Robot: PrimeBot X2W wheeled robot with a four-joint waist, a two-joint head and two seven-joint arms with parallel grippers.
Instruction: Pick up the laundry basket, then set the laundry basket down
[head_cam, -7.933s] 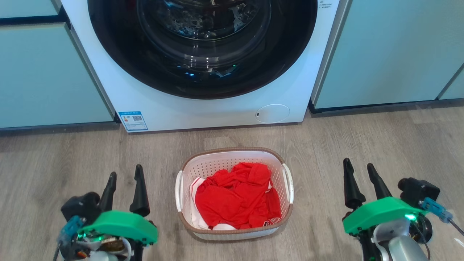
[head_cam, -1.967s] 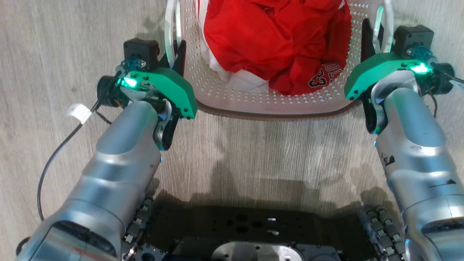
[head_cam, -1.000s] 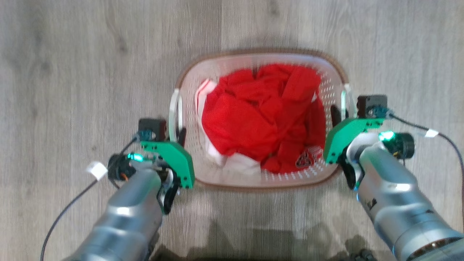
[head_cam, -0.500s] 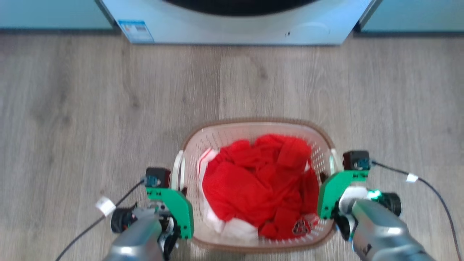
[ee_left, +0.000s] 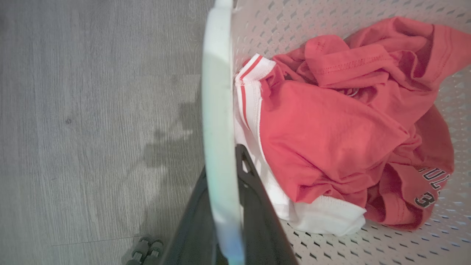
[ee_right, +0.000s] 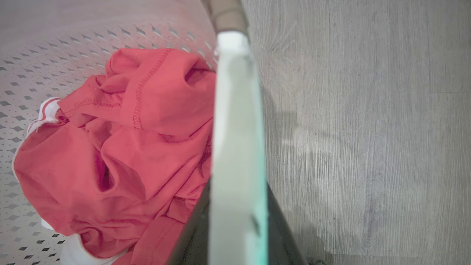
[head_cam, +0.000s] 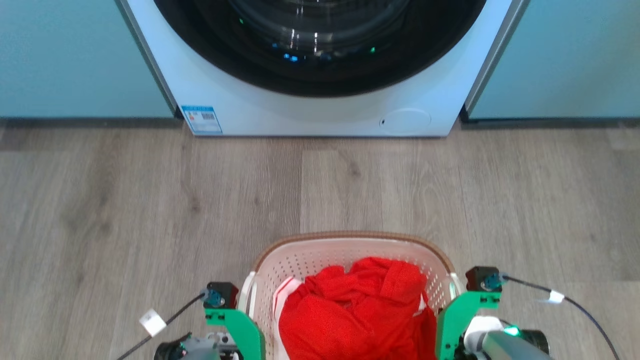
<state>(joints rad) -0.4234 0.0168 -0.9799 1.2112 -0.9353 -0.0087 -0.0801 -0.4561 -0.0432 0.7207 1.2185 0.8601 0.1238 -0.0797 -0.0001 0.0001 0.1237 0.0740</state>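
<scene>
Two side handles (ee_left: 217,110) carry it: left gripper (ee_left: 222,165) at nine o'clock and right gripper (ee_right: 237,206) at three each clamp one between closed fingers, so the laundry basket (head_cam: 350,237) hangs level, seemingly clear of the floor (head_cam: 150,200). Beyond, at twelve o'clock, stands the washing machine (head_cam: 320,115).

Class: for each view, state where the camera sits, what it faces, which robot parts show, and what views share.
Head view: on the head, facing forward-down at washing machine and laundry basket; green wrist mounts show.
Left wrist view: looks along left claw clamping the left handle.
Right wrist view: looks along right claw clamping the right handle.
All three share the red clothes.
</scene>
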